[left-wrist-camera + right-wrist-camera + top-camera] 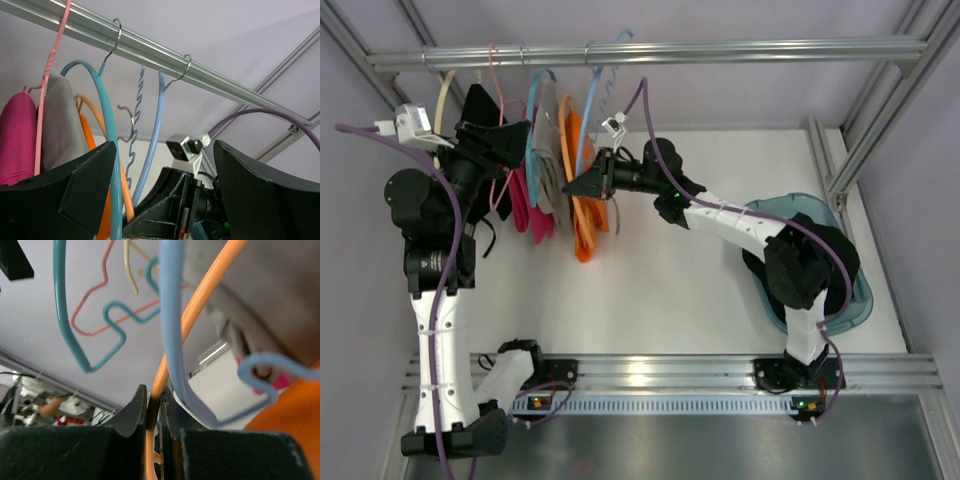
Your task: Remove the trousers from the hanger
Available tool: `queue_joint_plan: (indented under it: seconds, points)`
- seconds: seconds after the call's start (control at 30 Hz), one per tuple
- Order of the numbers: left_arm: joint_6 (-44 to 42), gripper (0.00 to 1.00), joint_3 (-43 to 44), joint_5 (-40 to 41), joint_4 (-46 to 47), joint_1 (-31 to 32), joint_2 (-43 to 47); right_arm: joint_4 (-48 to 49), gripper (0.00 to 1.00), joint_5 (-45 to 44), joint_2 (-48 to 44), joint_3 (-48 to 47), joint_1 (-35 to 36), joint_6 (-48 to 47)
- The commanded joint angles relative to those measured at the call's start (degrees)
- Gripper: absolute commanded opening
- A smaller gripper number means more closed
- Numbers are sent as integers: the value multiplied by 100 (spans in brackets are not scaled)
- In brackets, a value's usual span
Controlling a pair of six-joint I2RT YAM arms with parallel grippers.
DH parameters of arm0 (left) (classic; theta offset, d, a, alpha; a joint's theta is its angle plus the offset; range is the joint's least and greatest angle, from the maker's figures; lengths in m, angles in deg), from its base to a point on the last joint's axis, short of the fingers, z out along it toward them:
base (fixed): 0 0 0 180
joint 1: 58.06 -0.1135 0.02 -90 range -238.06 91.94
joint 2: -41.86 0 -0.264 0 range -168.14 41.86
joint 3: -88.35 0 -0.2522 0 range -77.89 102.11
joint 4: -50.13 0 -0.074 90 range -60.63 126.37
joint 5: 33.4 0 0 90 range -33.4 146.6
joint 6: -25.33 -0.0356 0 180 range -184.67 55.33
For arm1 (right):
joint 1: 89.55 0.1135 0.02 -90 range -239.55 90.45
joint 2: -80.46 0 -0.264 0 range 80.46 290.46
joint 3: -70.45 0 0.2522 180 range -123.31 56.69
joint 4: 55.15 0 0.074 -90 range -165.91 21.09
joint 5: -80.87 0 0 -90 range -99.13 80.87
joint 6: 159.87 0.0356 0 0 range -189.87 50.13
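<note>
— Entry one, leftmost?
— Left pincer (505,140): jaws stood wide apart with nothing in them. It was raised near the silver metal rail (650,52), just beside a hanging magenta cloth (525,205).
— Next along?
— Bright orange folded trousers (582,225): hung on the thin orange wire hanger (200,305), among the other hangers at mid-rail, above the white tabletop (670,290). The black pair could not be told from the black arm parts.
— And to the right?
— Right pincer (154,401): closed tight on the orange hanger's wire, with a pale blue wire hanger (170,315) just beside it.
— Step in hand?
— Judged: hanger unhooked from the rail, garment not yet off.
— What did the next move call for?
— Probably the right pincer carrying the orange hanger away from the rail, the orange cloth still on it, while the free left pincer stayed up by the rail. Neighbouring hangers crowded close, so a clean path mattered.
</note>
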Motion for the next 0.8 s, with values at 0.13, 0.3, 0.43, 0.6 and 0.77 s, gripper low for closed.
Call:
queue_joint_plan:
  seconds: [0.13, 0.3, 0.43, 0.6, 0.77]
  points:
    - [-101, 85, -96, -125, 237, -44, 211, 1548, 0, 246, -1965, 1003, 320, 228]
    - [-49, 85, -113, -116, 237, -44, 255, 1372, 0, 431, -2572, 1925, 408, 247]
    - [65, 85, -148, -125, 245, -44, 255, 1135, 0, 816, -3134, 2558, 522, -121]
    - [57, 85, -192, -168, 246, -35, 307, 548, 0, 1098, -3784, 2990, 637, -736]
    - [4, 85, -201, -212, 245, -44, 343, 20, 0, 1187, -4401, 3526, 663, -1010]
